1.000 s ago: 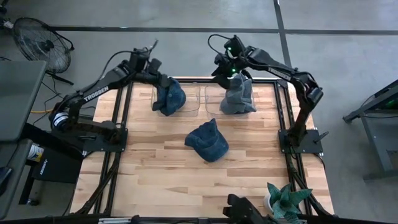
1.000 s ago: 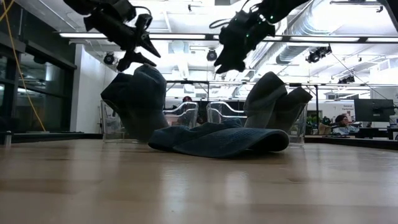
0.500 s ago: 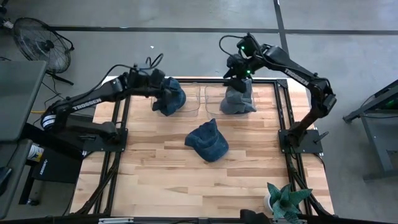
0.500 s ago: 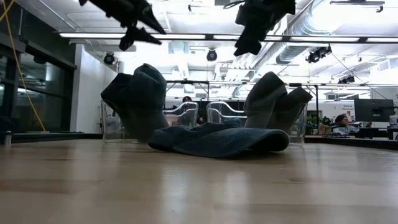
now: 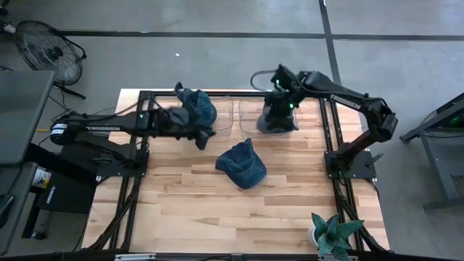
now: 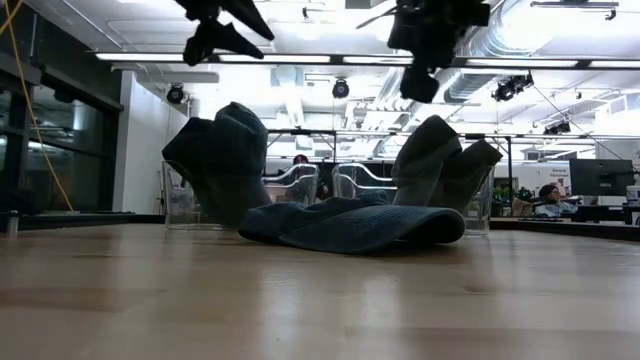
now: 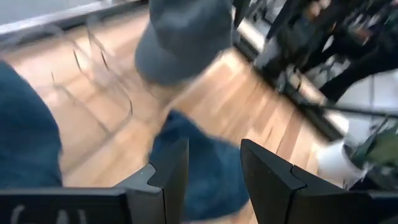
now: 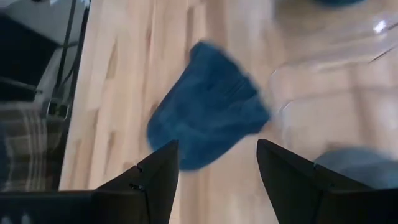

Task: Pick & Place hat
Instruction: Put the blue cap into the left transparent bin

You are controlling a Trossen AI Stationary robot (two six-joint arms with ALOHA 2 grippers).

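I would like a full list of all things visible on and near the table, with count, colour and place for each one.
hat in left bin: one, dark blue, draped over the left clear bin at the table's far side
hat in right bin: one, grey-blue, standing in the right clear bin
hat on table: one, dark blue, lying flat at the table's middle
clear bins: two, transparent, side by side at the far edge
table: one, light wood
plant: one, green, near-right corner
fan: one, black, on the floor far left
left gripper: open, empty
right gripper: open, empty
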